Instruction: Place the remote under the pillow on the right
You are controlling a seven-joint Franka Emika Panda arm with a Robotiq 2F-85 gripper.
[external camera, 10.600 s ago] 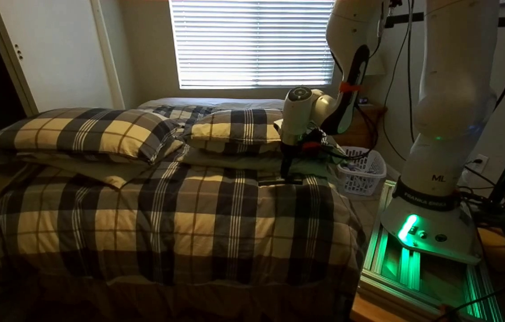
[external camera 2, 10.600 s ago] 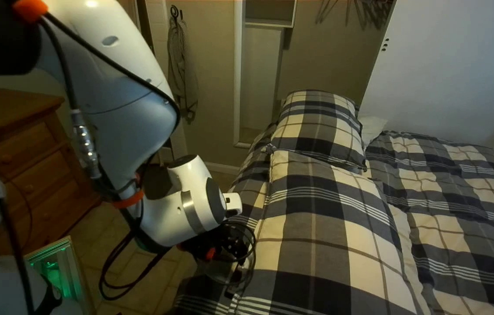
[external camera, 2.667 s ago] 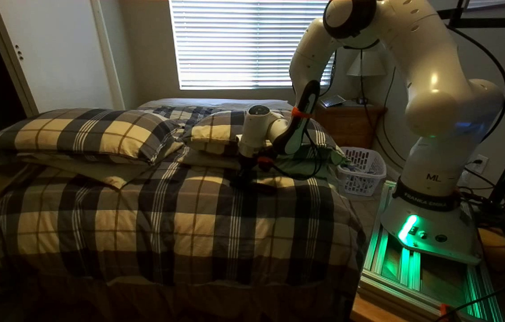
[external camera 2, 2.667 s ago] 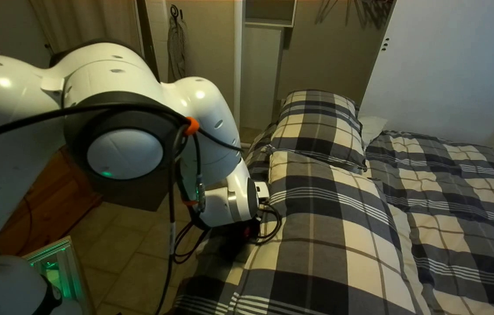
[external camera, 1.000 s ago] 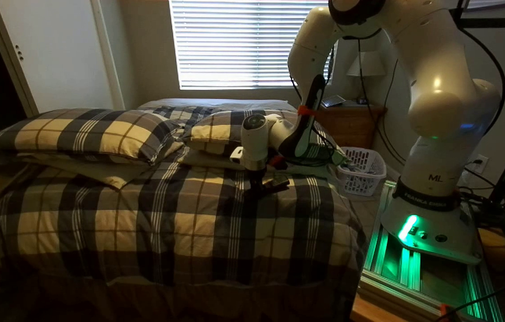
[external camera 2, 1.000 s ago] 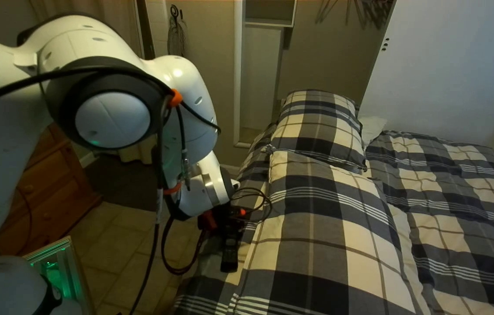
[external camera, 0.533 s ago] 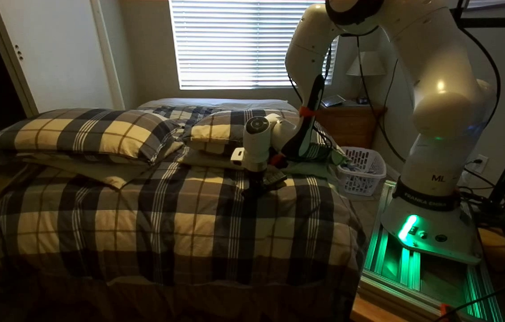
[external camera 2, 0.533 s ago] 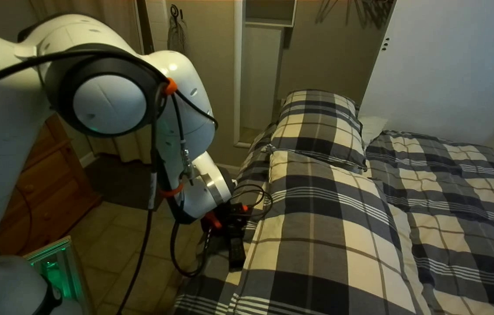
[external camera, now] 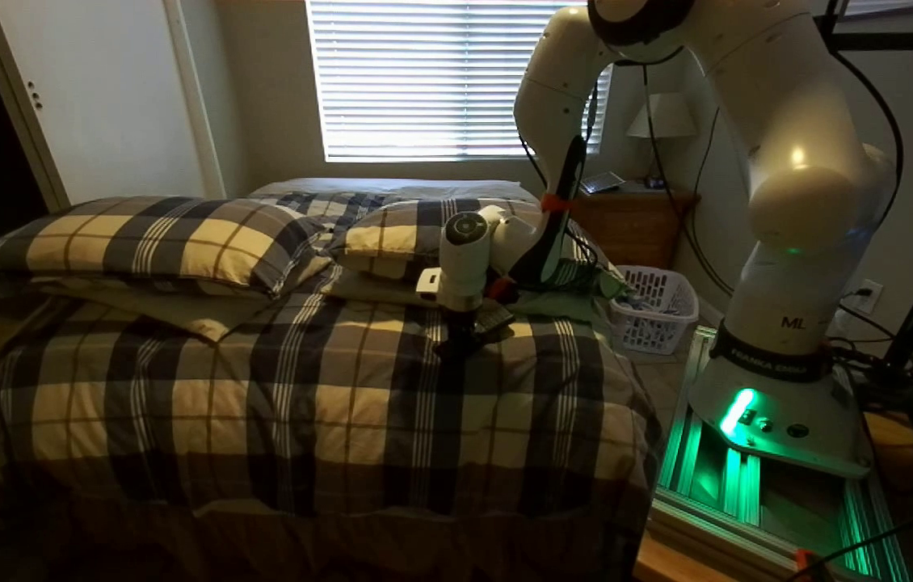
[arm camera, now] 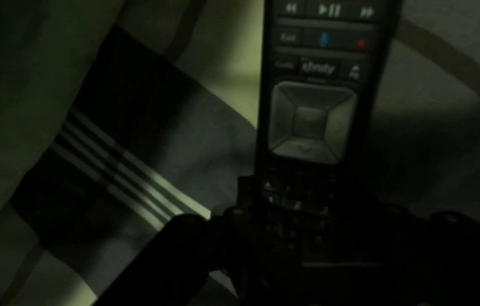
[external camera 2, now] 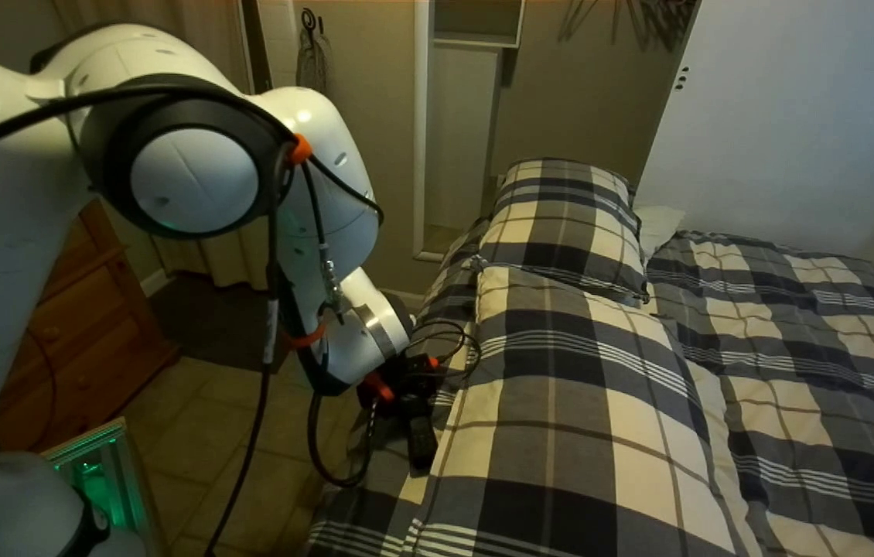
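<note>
The remote [arm camera: 308, 123] is long and dark with a grey square pad. In the wrist view its keypad end is between the two dark fingers of my gripper [arm camera: 299, 204], which look pressed to its sides; the right finger is lost in shadow. In both exterior views the remote [external camera: 495, 322] [external camera 2: 421, 445] sticks out from the gripper [external camera: 456, 347], tilted, just above or on the bedspread in front of the right pillow. The right pillow [external camera: 392, 234] is flattish plaid with a greenish layer [external camera: 557, 303] along its front edge; it also shows in an exterior view [external camera 2: 561, 418].
A plumper plaid pillow [external camera: 157, 238] lies beside it, also shown in an exterior view [external camera 2: 561, 224]. The plaid bedspread [external camera: 343, 404] spreads in front. A white laundry basket [external camera: 654, 311] and a wooden nightstand [external camera: 634, 230] stand past the bed's side. Cables loop near the wrist.
Over ten seconds, my open gripper has moved down and across to the remote, turned, and closed on it. In the last second its free end has swung slightly toward the pillow.
</note>
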